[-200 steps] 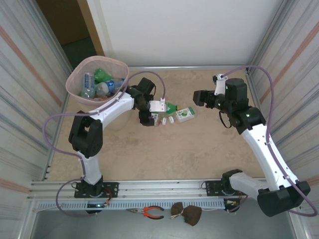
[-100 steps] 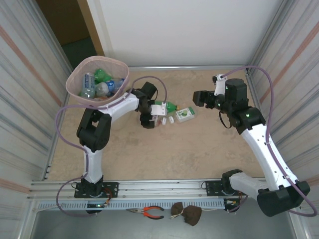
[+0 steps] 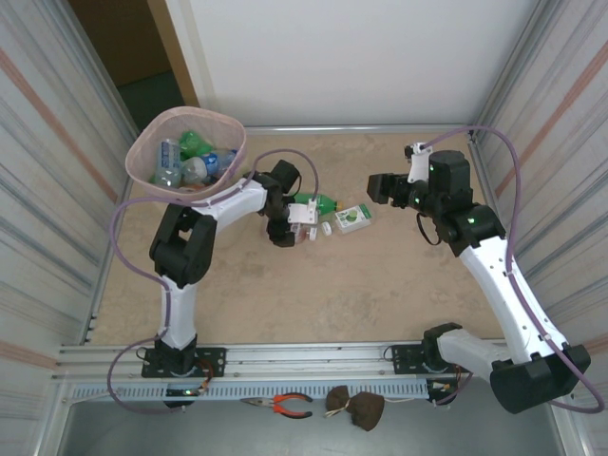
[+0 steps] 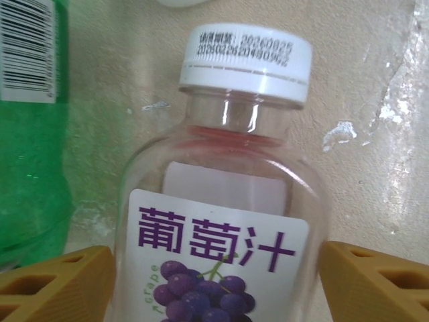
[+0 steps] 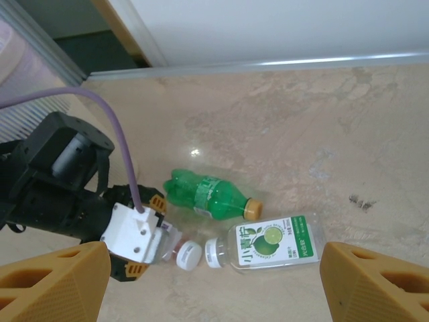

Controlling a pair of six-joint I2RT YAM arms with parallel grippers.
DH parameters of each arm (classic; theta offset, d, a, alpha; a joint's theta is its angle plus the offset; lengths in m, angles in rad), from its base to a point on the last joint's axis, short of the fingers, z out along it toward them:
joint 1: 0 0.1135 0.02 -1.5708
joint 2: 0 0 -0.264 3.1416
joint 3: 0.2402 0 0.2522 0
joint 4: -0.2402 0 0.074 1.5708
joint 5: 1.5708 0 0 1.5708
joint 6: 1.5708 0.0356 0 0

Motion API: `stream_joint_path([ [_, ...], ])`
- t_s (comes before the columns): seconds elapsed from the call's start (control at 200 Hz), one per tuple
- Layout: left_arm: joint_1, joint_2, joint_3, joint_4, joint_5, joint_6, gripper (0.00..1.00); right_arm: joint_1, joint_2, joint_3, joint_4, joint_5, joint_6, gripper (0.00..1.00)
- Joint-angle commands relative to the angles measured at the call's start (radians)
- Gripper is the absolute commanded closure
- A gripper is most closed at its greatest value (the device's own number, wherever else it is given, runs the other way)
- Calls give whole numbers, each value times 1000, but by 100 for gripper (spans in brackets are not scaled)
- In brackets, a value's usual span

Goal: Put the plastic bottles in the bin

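A clear grape-juice bottle (image 4: 221, 221) with a white cap lies on the table between my left gripper's (image 4: 216, 282) orange fingers, which are closing on it. From above, that left gripper (image 3: 296, 226) sits at the table's middle left. Just beyond it lies a green bottle (image 3: 318, 201) with an orange cap, also in the right wrist view (image 5: 211, 194). A clear lime-label bottle (image 5: 271, 243) lies to its right. The pink bin (image 3: 185, 112) at the far left holds several bottles (image 3: 190, 161). My right gripper (image 3: 378, 187) hangs open and empty above the table, right of the bottles.
Ribbed metal walls close both sides and a white wall the back. Red-handled pliers (image 3: 285, 406) and a brown lump (image 3: 356, 407) lie in front of the front rail. The left arm's purple cable (image 3: 294, 157) loops above the wrist.
My left gripper's jaws have narrowed onto the grape-juice bottle and the left arm's elbow has swung in toward the bin. The right arm has not moved.
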Motion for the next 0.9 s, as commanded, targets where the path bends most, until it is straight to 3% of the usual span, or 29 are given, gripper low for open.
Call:
stream_joint_path([
  [0.0,-10,14,-22,-9,25,-8,25,-7,-21,-11,20,-17,31,19],
  [0.426,-18,1,-30,-9,18,-20,43,-7,-42,-16,23,-20,36,20],
  [0.892,-51,-145,10,-65,54,-65,45,-7,-54,-13,24,-25,44,20],
])
